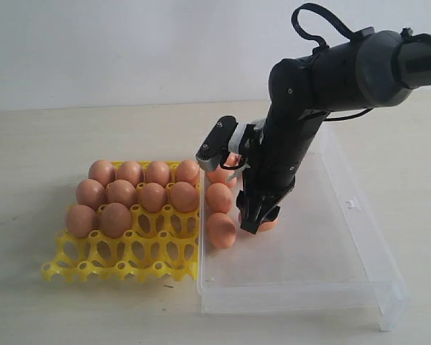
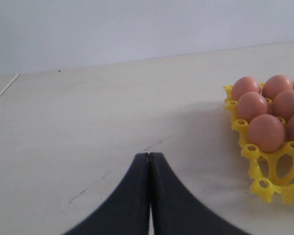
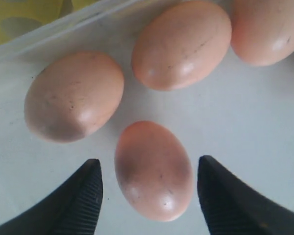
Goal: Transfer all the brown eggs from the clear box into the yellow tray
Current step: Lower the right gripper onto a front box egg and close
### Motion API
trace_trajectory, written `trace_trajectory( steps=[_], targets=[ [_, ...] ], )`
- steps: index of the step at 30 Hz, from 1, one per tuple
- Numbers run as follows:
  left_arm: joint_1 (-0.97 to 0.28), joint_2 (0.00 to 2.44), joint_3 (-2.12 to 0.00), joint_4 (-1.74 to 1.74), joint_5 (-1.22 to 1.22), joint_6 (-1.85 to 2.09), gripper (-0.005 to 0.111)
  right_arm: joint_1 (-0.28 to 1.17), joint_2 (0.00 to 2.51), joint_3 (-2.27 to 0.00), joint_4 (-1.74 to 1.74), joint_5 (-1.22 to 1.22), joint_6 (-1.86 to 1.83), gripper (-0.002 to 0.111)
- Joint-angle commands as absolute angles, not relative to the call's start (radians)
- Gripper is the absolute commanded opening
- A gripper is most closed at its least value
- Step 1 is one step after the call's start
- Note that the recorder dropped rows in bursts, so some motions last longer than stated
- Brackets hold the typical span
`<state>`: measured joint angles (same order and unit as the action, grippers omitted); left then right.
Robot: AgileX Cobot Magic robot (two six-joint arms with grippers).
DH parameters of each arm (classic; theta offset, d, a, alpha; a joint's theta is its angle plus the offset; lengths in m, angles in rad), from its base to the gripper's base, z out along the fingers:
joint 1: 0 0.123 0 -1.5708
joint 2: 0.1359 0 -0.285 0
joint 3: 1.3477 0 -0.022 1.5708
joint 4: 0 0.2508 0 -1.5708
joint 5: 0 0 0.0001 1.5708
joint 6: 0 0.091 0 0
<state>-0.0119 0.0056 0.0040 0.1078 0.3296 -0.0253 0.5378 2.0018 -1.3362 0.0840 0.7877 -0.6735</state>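
Table point(image 2: 88, 122) at my far left, with my left gripper point(image 2: 149, 157) over it, jaws pressed together, near the yellow tray point(image 1: 129, 255), where I count ten brown eggs point(image 1: 121, 192) in the back rows. Just right of the tray sits the clear box point(image 1: 309, 291): three eggs point(image 1: 218, 197) line its tray-side wall, and my right gripper point(image 3: 149, 164) stands spread around a fourth egg point(image 3: 153, 171), fingers clear of the shell

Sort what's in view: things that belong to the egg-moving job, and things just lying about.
Job:
- brown eggs seated in the yellow tray
- more eggs in the clear box
- right gripper, open around one egg

Not part of it:
- left gripper, shut, idle above the table
- the table itself
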Motion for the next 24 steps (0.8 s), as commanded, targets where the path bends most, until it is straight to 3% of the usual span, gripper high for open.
trace_trajectory(
  steps=[1, 10, 12, 16, 24],
  targets=[
    [-0.011, 0.000, 0.000, 0.105, 0.319, -0.030, 0.000, 0.534, 2.016, -1.344, 0.075, 0.779, -0.692, 0.055],
    [-0.011, 0.000, 0.000, 0.105, 0.319, -0.030, 0.000, 0.534, 2.046, -1.344, 0.101, 0.716, -0.713, 0.054],
    [-0.011, 0.000, 0.000, 0.105, 0.319, -0.030, 0.000, 0.534, 2.053, -1.344, 0.101, 0.711, -0.713, 0.043],
    [-0.011, 0.000, 0.000, 0.105, 0.319, -0.030, 0.000, 0.534, 2.074, -1.342, 0.101, 0.711, -0.711, -0.001],
    [-0.011, 0.000, 0.000, 0.105, 0.319, -0.030, 0.000, 0.534, 2.013, -1.342, 0.099, 0.610, -0.583, 0.000]
  ],
)
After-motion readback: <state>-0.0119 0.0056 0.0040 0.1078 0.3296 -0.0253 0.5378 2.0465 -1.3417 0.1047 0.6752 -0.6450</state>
